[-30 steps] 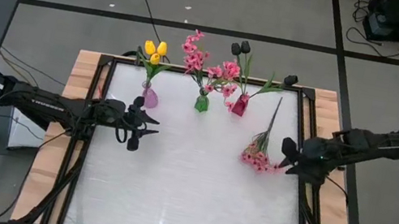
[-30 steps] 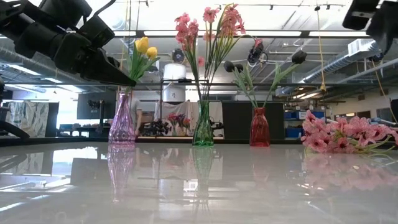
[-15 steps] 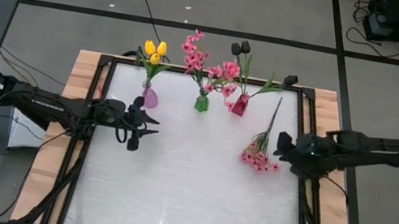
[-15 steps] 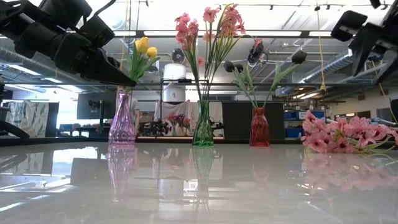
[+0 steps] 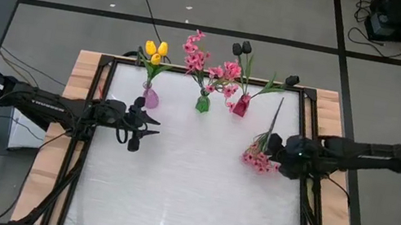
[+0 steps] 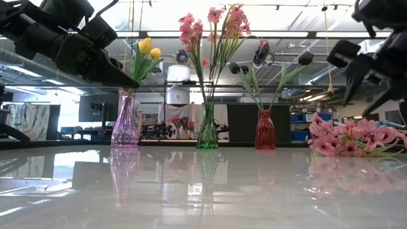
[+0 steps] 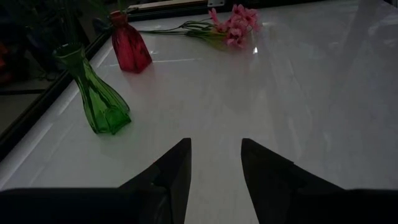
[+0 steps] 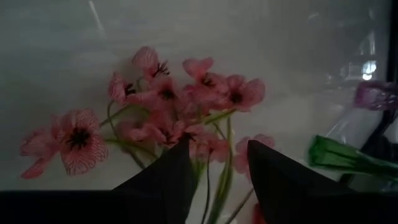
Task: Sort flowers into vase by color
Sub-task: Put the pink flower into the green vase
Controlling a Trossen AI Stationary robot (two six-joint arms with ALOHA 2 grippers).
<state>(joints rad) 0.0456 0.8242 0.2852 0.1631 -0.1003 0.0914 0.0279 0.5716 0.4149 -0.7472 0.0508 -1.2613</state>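
A loose spray of pink blossoms (image 5: 258,154) (image 8: 168,106) lies flat on the white table at the right, its green stem (image 5: 275,117) running toward the far edge. My right gripper (image 5: 277,149) (image 8: 217,165) hangs open just above the blossom end, tilted down, clear of it in the low view (image 6: 364,76). At the far edge stand a purple vase (image 5: 151,98) with yellow tulips (image 5: 155,51), a green vase (image 5: 203,103) with pink blossoms (image 5: 194,52), and a red vase (image 5: 241,105) with dark tulips (image 5: 242,49). My left gripper (image 5: 140,128) (image 7: 214,165) waits open at the left.
A black frame (image 5: 309,115) borders the white table top. A dark tulip head with a green leaf (image 5: 290,80) leans out over the far right corner. The near half of the table (image 5: 185,201) is bare white surface.
My right gripper has come down and moved toward the table's left, from beside the frame to above the pink spray, tipping further downward and rolling at the wrist. The spray has stayed where it lay.
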